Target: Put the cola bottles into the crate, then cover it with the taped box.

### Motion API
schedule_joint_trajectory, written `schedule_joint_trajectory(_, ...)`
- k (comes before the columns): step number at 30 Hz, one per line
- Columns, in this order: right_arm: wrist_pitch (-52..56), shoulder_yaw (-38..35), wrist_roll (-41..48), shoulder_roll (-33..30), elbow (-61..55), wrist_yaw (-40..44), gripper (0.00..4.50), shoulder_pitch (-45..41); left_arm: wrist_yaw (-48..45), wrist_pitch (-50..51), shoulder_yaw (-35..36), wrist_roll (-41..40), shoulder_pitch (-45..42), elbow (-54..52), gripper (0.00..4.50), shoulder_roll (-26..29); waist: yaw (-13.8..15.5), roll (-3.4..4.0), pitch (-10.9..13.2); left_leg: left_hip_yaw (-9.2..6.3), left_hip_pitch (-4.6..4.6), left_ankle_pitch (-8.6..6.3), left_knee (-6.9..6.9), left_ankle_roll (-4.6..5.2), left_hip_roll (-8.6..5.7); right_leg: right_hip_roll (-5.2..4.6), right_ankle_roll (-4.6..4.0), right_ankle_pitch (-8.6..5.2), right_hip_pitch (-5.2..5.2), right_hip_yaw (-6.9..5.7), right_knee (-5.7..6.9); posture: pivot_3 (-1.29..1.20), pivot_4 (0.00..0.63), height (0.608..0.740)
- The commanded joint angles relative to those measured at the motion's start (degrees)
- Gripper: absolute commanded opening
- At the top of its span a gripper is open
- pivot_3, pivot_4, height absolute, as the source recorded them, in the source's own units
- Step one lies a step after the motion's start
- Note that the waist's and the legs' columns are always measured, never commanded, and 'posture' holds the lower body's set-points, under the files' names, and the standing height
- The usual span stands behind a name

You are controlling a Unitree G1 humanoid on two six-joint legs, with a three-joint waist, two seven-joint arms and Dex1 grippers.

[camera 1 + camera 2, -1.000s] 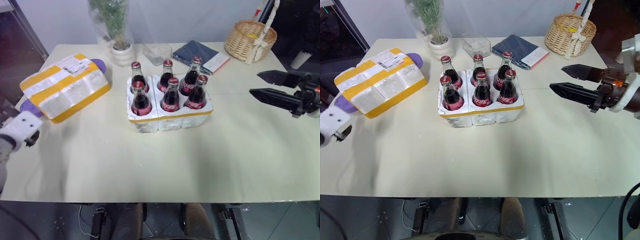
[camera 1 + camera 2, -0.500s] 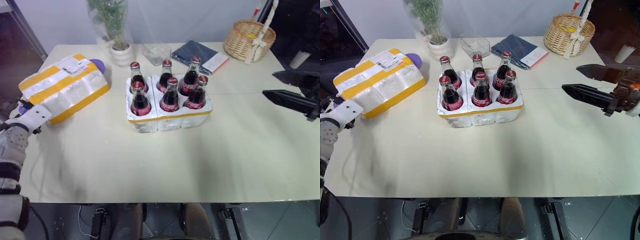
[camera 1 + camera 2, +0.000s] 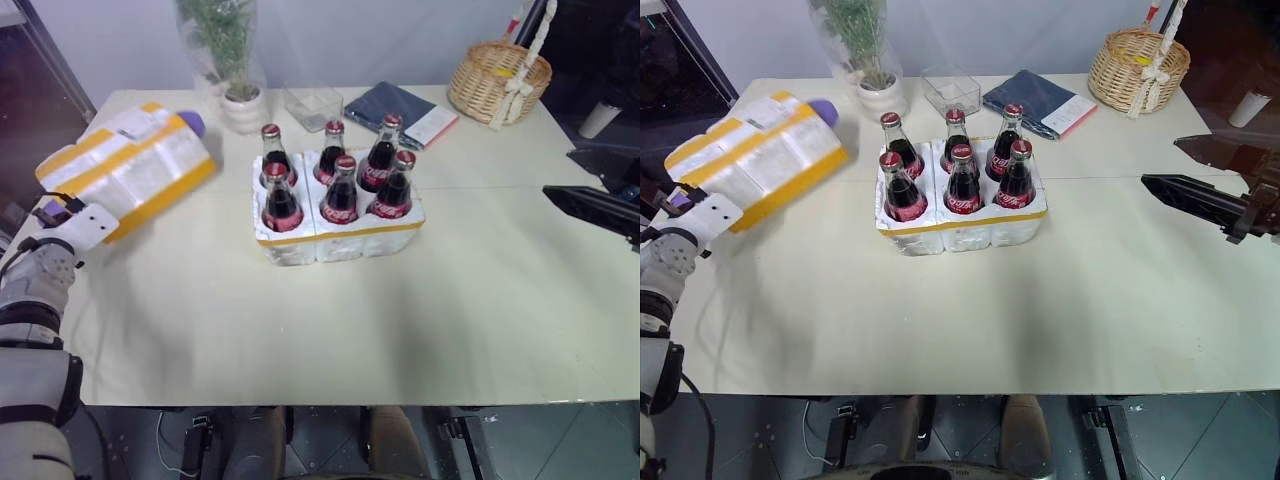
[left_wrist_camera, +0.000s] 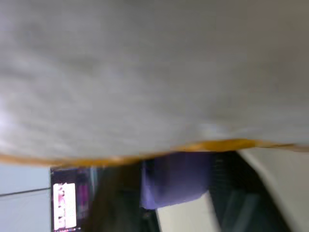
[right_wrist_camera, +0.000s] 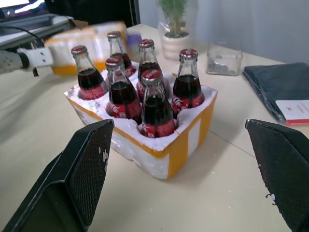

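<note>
All six cola bottles (image 3: 339, 185) stand in the wells of the crate (image 3: 340, 237), which sits near the middle of the counter (image 3: 400, 320). So loading looks done, and the cover is what remains.

The taped box (image 3: 125, 170) lies toward ten o'clock from the crate, well apart from it, tilted up off the counter with a purple object (image 3: 193, 124) peeking out at its far end. The left hand (image 3: 62, 215) is at the box's near corner, clamped tight, apparently on the purple piece under the box (the fingers themselves are hidden behind the wrist, so exactly what they pinch is unclear). The right hand (image 5: 188, 169) hangs spread wide at three o'clock of the crate, holding nothing.

Risks from here, as a judgement: a one-corner pinch under a broad foam box may let it swing or slip loose as it is carried. If it comes in low, its rim could strike the red caps and tip bottles. Misaligned, it could jam on the crate's rim instead of seating over it.
</note>
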Motion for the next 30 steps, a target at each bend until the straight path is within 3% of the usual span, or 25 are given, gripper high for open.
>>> schedule_joint_trajectory(1, -1.1, -3.1, -0.1, -0.8, -0.5, -0.1, 4.50, 0.9, 0.9, -0.2, -0.4, 0.2, -1.3, 0.1, 0.27, 1.2, 0.0, -0.01, 0.0, 0.00, 0.00, 0.00, 0.00, 0.00, 0.00, 0.00, 0.00, 0.00, 0.00, 0.00, 0.00, 0.00, 0.150, 0.737)
schedule_joint_trajectory(6, -0.6, -3.3, -0.6, -1.1, 1.2, 1.2, 4.50, 3.9, 0.2, -2.9, 0.4, -0.6, -4.0, -3.6, 0.27, 3.5, 0.0, -0.12, 0.0, -0.01, -0.01, 0.00, 0.01, 0.00, 0.00, 0.01, 0.00, 0.00, 0.00, 0.00, 0.00, 0.00, 0.150, 0.737)
schedule_joint_trajectory(12, -6.0, 0.9, -5.7, -0.5, 3.1, 0.7, 4.50, 4.4, -9.6, -4.3, 3.7, -3.9, -3.9, -24.9, 0.27, 8.2, -0.1, -0.18, 0.0, -0.01, -0.06, 0.00, 0.00, -0.01, 0.01, 0.01, 0.00, 0.00, -0.04, 0.00, -0.02, 0.00, 0.150, 0.737)
schedule_joint_trajectory(19, -8.1, 6.9, -7.4, 2.0, 4.3, -0.2, 4.50, 3.1, -28.2, 9.3, 6.3, -9.0, 0.1, -62.4, 0.27, 8.8, -0.3, -0.17, 0.0, -0.01, -0.06, 0.00, -0.01, -0.01, 0.01, 0.01, 0.00, 0.00, -0.02, 0.01, -0.04, 0.00, 0.150, 0.737)
schedule_joint_trajectory(26, -8.8, 9.2, -7.4, 3.1, 4.2, -0.1, 4.50, 2.1, -38.3, 24.7, 4.0, -8.1, -0.1, -81.9, 0.27, 4.1, -0.4, -0.16, 0.0, -0.01, -0.04, 0.01, 0.01, 0.00, 0.02, 0.04, 0.00, 0.00, -0.01, 0.02, -0.02, 0.00, 0.150, 0.737)
schedule_joint_trajectory(30, -8.9, 9.2, -7.2, 3.7, 4.1, -0.2, 4.50, 1.6, -42.5, 29.7, 2.9, -6.6, 1.9, -89.2, 0.27, 4.3, -0.5, -0.16, 0.0, -0.01, -0.04, 0.01, 0.02, 0.00, 0.02, 0.04, 0.01, -0.01, 0.01, 0.02, -0.02, 0.00, 0.150, 0.737)
